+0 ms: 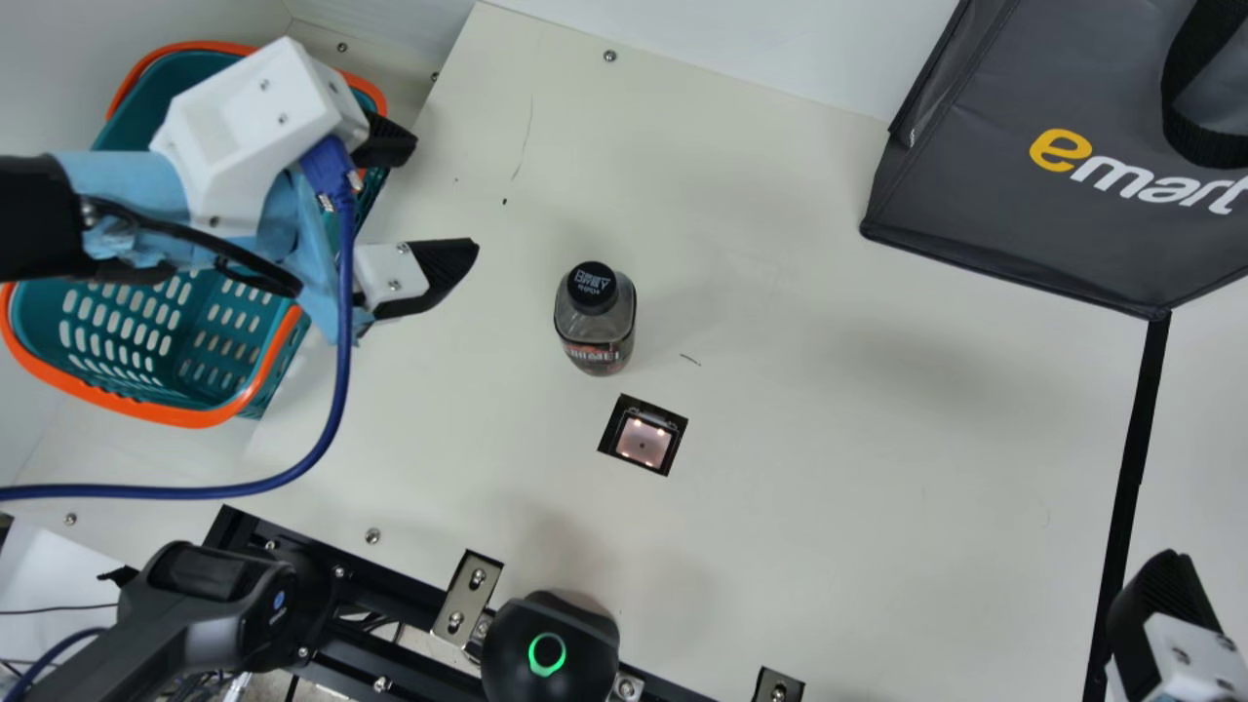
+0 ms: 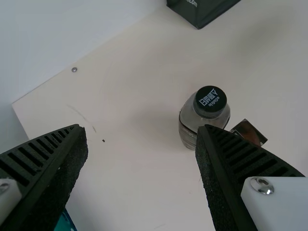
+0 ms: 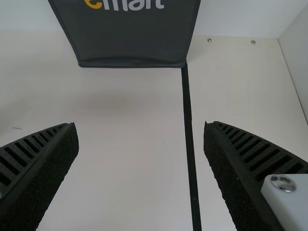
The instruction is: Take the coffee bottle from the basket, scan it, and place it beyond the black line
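The coffee bottle (image 1: 597, 322) stands upright on the table, just behind the scanner window (image 1: 643, 436). My left gripper (image 1: 434, 200) is open at the basket's right side, left of the bottle and apart from it. In the left wrist view the bottle (image 2: 204, 115) is beside one finger of my left gripper (image 2: 139, 130), with nothing held. The basket (image 1: 156, 409) is at the far left, partly under my left arm. My right gripper (image 1: 1165, 585) is at the lower right near the black line (image 1: 1131, 468); in the right wrist view my right gripper (image 3: 139, 127) stands open and holds nothing.
A dark grey bag (image 1: 1024, 224) stands at the back right, its lower corner meeting the black line's far end. A blue cable (image 1: 336, 409) hangs from my left arm in front of the basket. A black device with a green ring (image 1: 548, 653) is at the front edge.
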### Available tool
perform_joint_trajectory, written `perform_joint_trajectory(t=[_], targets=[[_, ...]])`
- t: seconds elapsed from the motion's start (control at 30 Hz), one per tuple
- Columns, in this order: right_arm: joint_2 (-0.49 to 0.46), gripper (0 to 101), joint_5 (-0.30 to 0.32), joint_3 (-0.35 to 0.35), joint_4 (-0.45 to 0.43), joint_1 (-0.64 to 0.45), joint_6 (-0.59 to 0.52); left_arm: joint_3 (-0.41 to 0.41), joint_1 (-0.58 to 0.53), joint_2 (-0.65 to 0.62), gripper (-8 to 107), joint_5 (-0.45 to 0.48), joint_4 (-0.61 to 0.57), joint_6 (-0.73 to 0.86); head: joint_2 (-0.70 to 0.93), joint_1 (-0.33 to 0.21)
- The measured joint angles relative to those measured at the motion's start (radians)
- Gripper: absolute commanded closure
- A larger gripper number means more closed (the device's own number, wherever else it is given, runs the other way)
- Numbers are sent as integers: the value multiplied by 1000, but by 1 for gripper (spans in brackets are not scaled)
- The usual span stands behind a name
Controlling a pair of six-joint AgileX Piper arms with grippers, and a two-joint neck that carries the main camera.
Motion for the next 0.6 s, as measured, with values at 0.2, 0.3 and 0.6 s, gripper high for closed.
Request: perform_joint_trajectory(t=[0.2,0.3,0.6], targets=[[0,10,0,0,0,0,0,15,54,-35,9,8,-15,0,0,0],[0,10,0,0,0,0,0,17,80,-46,9,13,-24,5,0,0],[0,10,1,0,0,0,0,21,156,-59,9,37,-63,32,0,0]])
